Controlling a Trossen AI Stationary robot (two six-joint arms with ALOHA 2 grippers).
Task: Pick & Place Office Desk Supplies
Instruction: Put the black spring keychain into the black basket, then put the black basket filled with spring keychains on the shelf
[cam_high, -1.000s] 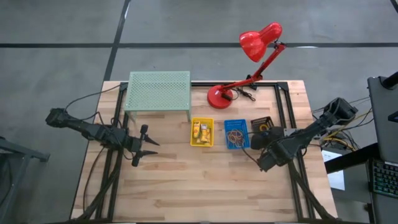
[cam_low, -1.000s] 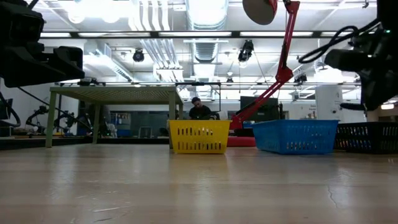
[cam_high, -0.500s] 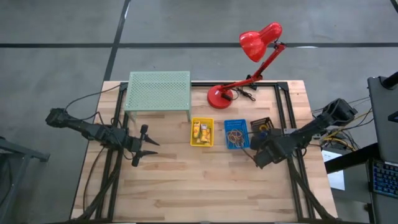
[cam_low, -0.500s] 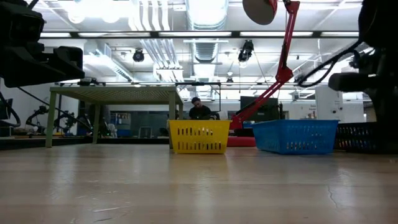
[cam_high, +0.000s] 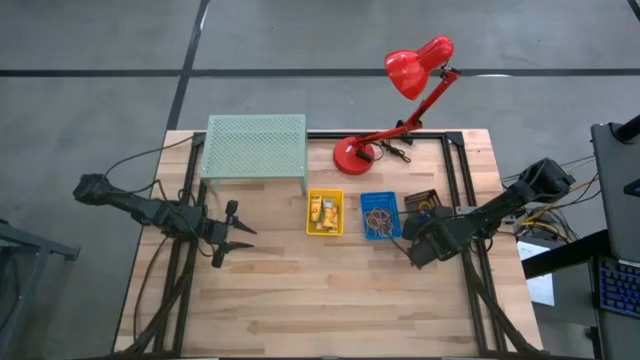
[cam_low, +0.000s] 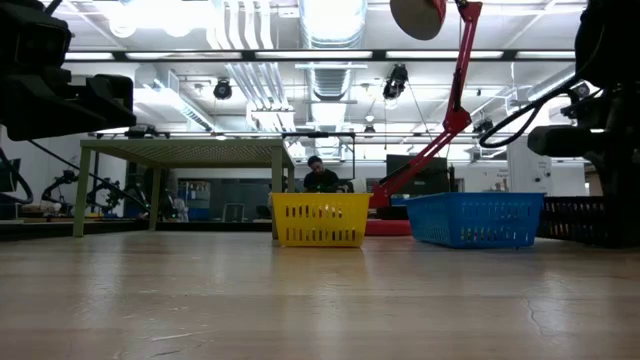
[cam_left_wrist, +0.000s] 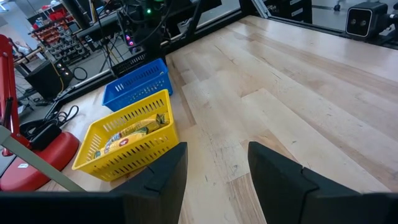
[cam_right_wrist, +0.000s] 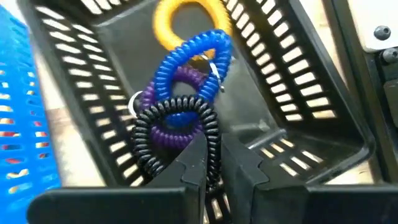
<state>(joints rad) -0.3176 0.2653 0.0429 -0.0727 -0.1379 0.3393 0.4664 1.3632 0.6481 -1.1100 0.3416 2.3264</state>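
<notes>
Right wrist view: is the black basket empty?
No. The black basket holds a tangle of coiled rings, blue, purple, black and yellow.

From overhead, the contents of the small yellow plastic basket (cam_high: 324, 212), the blue plastic basket (cam_high: 379, 216) and the black slotted plastic basket (cam_high: 421, 199) are too small to tell apart. The right arm covers part of the black basket and hides the right gripper's fingertips.

At tabletop height, the basket walls hide everything inside, both arms are cut off by the picture's edges, and the red desk lamp's shade (cam_low: 417, 16) is cut off at the top.

In the right wrist view, the black coiled cord ring (cam_right_wrist: 177, 127) partly covers the purple coiled ring (cam_right_wrist: 165, 132); the yellow ring (cam_right_wrist: 185, 22) behind is blurred.
</notes>
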